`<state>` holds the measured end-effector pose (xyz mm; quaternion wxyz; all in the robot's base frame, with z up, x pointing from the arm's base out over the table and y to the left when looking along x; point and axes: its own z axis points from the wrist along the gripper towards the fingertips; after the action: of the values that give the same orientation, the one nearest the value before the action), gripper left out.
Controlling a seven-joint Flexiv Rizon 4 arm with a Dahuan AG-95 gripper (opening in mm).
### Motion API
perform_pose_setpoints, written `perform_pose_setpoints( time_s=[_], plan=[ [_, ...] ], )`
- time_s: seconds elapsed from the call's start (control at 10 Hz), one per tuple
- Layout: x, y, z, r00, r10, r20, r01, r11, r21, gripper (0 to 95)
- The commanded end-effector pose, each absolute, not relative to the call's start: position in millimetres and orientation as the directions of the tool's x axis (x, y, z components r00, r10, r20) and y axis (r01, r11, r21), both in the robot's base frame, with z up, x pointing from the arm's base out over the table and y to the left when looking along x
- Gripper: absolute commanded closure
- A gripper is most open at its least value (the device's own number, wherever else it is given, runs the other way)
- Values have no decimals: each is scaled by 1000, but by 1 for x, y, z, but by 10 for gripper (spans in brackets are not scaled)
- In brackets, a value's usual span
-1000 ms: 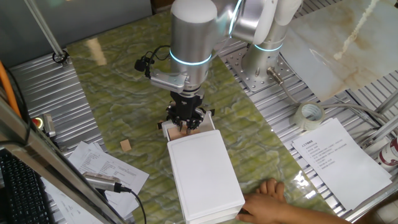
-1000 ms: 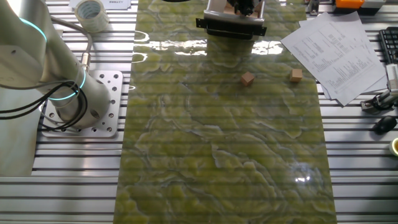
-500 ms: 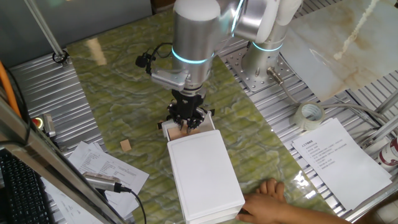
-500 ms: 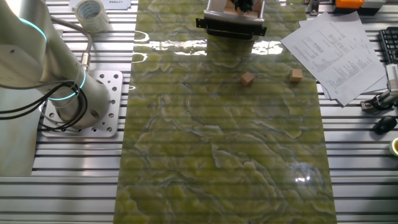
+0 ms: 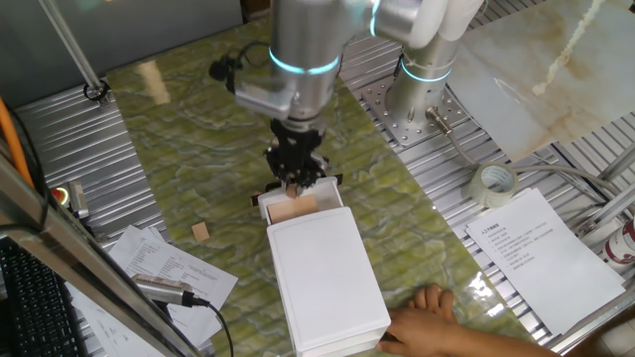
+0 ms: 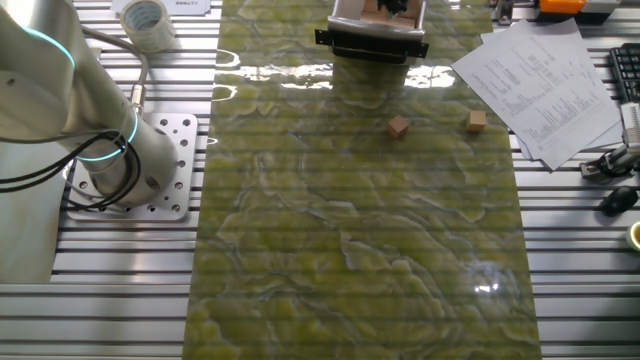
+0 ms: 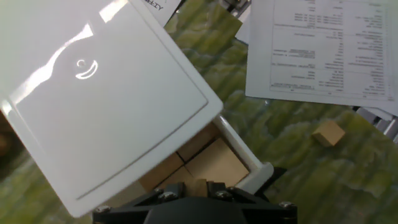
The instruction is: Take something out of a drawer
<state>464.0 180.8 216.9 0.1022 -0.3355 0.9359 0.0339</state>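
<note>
I am hanging above the open drawer (image 5: 295, 207) of the white box (image 5: 325, 273), and my gripper (image 5: 297, 179) is pinching a small wooden cube (image 7: 199, 186) between its fingertips, just above the flat tan slabs (image 7: 205, 163) lying in the tray. In the hand view the cube is sitting right at the tips, only partly showing, so I am judging my hold to be shallow.

The risk I am seeing: a cube this small could twist or slip out if I swing away fast, and it would drop back into the drawer or bounce onto the table. Moving sideways while low could also catch the drawer's black front edge (image 6: 371, 43) or the box lid and shove the box.

The box is resting on a green marbled mat (image 6: 360, 230) over a ribbed metal table (image 6: 580, 280). Two other small blocks (image 6: 399, 126) (image 6: 476, 121) are lying on the mat, well apart from the drawer. Printed papers (image 5: 544, 253) and a roll of tape (image 5: 494, 182) are lying at the side, and a person's hand (image 5: 437, 309) is resting near the far end of the box.
</note>
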Motion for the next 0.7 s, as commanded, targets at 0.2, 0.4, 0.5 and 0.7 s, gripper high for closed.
perform_pose_setpoints(
  time_s=[0.2,0.4,0.5,0.7],
  plan=[
    [453,152,227,-780,-599,-182,-606,795,-19,950],
    [447,116,224,-796,-587,-147,-587,808,-50,950],
    [444,95,217,-818,-559,-133,-557,829,-54,950],
    [443,73,203,-884,-451,-124,-454,891,2,950]
  ],
)
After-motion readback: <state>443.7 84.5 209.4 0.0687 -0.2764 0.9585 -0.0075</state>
